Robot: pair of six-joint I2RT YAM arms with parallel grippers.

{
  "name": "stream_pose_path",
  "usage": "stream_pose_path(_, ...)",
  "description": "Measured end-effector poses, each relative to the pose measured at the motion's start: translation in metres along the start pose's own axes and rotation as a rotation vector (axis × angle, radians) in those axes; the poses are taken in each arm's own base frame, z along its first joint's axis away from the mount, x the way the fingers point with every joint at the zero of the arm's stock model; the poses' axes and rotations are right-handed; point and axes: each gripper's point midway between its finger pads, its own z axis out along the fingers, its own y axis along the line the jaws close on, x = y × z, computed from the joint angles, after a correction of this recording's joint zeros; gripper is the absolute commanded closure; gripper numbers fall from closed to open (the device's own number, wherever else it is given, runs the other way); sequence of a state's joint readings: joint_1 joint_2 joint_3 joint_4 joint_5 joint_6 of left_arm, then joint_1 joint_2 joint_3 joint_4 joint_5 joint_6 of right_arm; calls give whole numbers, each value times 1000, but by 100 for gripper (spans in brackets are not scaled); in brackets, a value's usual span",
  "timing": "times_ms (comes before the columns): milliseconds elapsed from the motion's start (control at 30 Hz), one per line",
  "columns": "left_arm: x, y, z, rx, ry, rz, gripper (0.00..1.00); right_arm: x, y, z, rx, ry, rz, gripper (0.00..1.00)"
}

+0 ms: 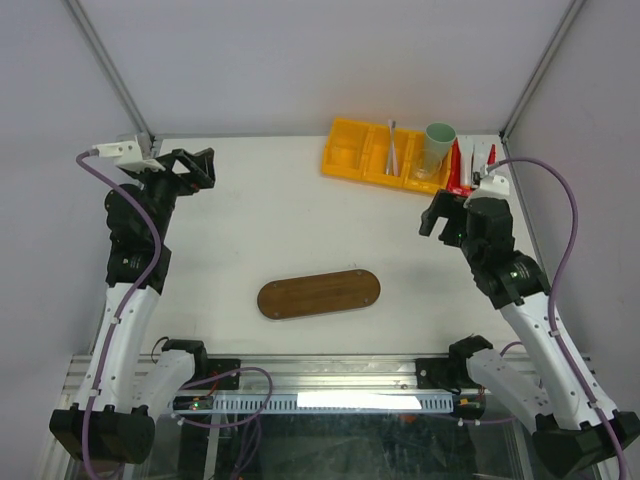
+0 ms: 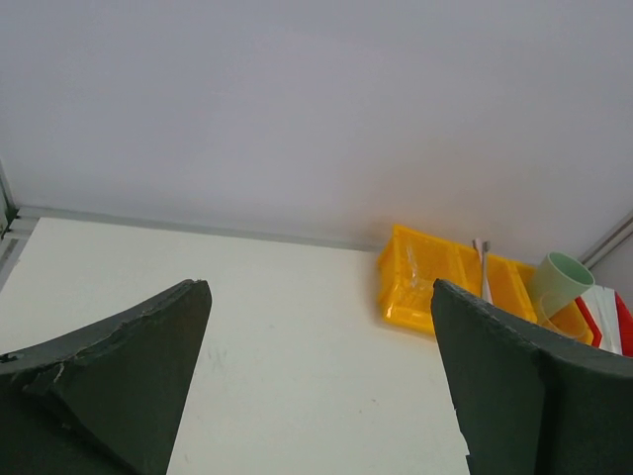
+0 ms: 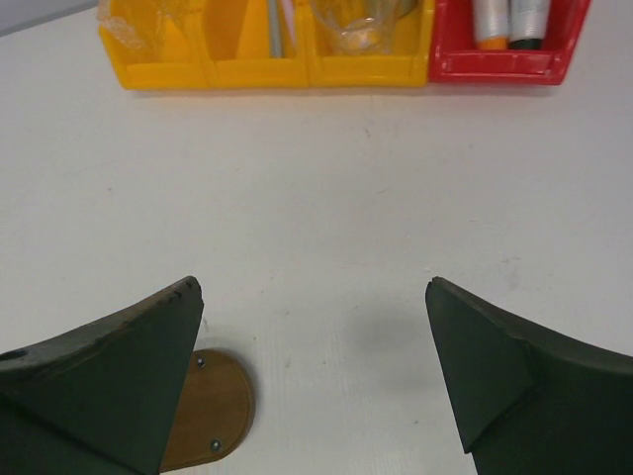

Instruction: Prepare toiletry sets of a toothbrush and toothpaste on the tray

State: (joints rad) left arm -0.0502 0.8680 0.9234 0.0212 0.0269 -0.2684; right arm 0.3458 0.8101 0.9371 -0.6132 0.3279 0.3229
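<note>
The tray (image 1: 319,294) is seen lying flat on the white table (image 1: 250,220), close to the near edge and roughly midway between the two arms. One rounded end of it is caught at the lower left of the right wrist view. The toiletry items are kept well apart from it, at the far right of the table. A toothbrush (image 1: 392,150) is propped in a middle compartment of the yellow bin (image 1: 350,160), and a mint-green cup (image 1: 437,148) is stood at that bin's right end. The small red bin (image 3: 504,64) is set directly beside the yellow one, and two white tubes (image 3: 488,18) are held in it, one with an orange end and one with a dark end. The left gripper (image 1: 197,168) is held above the far left part of the table, its jaws spread wide with nothing between them. The right gripper (image 1: 436,215) is poised near the red bin, its jaws likewise spread wide around nothing.
</note>
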Motion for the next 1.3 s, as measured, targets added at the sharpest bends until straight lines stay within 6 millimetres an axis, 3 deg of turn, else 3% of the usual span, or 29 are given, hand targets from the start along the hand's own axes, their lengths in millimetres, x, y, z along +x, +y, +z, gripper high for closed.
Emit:
stream_pose_path(267, -6, -2, 1, 3, -9, -14, 1, 27, 41, -5, -257, 80, 16, 0)
stream_pose_path(467, -7, -3, 2, 4, -11, -26, 1, 53, 88, -10, -481, 206, 7, 0)
stream_pose_path(667, -7, -4, 2, 5, -11, -29, 1, 109, 143, -28, -663, 389, -55, 0)
stream_pose_path(833, -6, -3, 3, 4, -9, -30, 1, 181, 195, -64, -777, 561, -209, 0)
stream_pose_path(1000, -3, -2, 5, 1, 0, -31, 1, 250, 217, -88, -769, 696, -348, 0)
stream_pose_path(1100, -3, 0, 5, -3, 1, -30, 1, 273, 230, -95, -744, 720, -392, 0)
stream_pose_path(1200, -3, 0, 5, -3, 2, -30, 1, 283, 246, -98, -730, 717, -367, 0)
stream_pose_path(1300, -2, 0, 6, -3, 3, -31, 1, 287, 258, -88, -687, 697, -310, 0)
